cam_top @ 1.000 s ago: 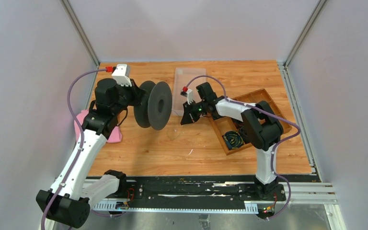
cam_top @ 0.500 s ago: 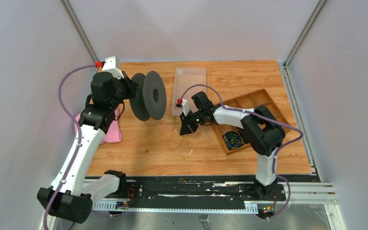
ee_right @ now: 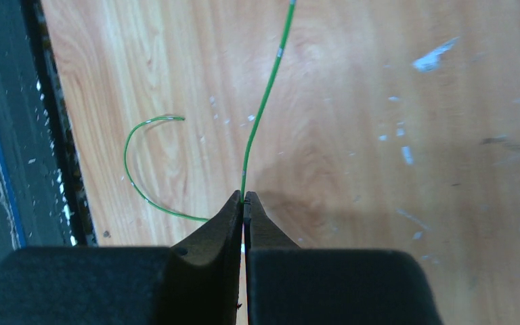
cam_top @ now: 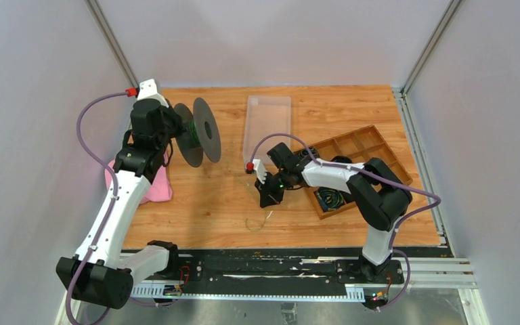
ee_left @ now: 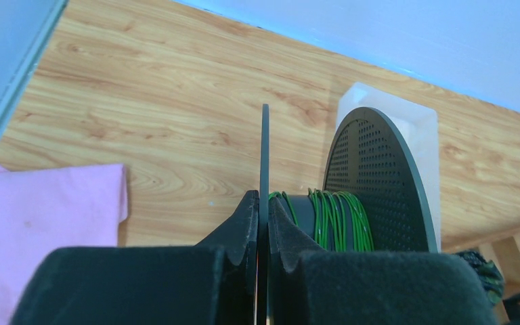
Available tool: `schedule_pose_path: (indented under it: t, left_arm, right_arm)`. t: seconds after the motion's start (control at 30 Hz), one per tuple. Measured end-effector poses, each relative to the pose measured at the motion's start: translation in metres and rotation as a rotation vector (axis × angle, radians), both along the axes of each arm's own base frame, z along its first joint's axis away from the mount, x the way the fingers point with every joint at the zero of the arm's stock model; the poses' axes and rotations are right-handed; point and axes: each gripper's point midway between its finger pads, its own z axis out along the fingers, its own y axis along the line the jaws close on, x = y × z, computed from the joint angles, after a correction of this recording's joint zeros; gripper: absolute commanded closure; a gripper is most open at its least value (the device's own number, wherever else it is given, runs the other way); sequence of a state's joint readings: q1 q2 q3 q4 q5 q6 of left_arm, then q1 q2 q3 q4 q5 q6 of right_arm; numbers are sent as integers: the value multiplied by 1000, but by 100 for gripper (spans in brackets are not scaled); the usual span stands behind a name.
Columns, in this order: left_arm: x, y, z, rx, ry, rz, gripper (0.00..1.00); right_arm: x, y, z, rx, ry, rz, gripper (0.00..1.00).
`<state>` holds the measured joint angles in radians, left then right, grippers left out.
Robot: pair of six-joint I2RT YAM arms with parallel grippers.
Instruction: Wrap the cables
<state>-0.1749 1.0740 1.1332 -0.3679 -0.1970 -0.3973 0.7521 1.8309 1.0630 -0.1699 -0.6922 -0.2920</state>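
Top external view: two white-and-black robot arms work over a wood-grain table (cam_top: 210, 196) walled in by pale grey panels, with metal posts in the far corners. The left gripper (cam_top: 176, 128) is clamped on the thin rim of one disc of a black spool (cam_top: 200, 132), which is held in the air above the table's far left part. In the left wrist view, green wire (ee_left: 332, 220) sits wound in tidy turns around the spool's hub, between the clamped disc and a second, perforated one.

To the right of the spool and nearer the arm bases, the right gripper (cam_top: 269, 198) is closed tight on a loose strand of the same wire. In the right wrist view, the strand rises straight from the pinched fingertips and out of the top of the picture. Its free end curls in a hook on the boards beside them, where white flecks mark the surface.

A clear plastic box (cam_top: 267, 122) lies just right of the spool. A pink cloth (cam_top: 150, 184) lies to the near left of the spool. A wooden tray (cam_top: 362, 145) holding dark coiled bundles (cam_top: 330, 198) sits well to the spool's right.
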Motion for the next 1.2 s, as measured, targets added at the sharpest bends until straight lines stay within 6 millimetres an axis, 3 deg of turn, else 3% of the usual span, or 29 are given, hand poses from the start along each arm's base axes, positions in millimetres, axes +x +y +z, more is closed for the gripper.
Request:
schedule_pose_path:
  t: [0.23, 0.7, 0.9, 1.2]
  left_arm:
    - [5, 14, -4, 29, 7, 74, 100]
    - [13, 22, -20, 112, 31, 93, 100]
    - [16, 27, -27, 155, 20, 104, 100]
    - [21, 29, -26, 211, -19, 100, 100]
  right_arm:
    - [-32, -4, 4, -35, -42, 105, 99]
    - [-85, 17, 68, 40, -213, 338, 99]
    - [-91, 34, 115, 91, -219, 390, 99]
    - [-81, 55, 199, 198, -310, 394, 99]
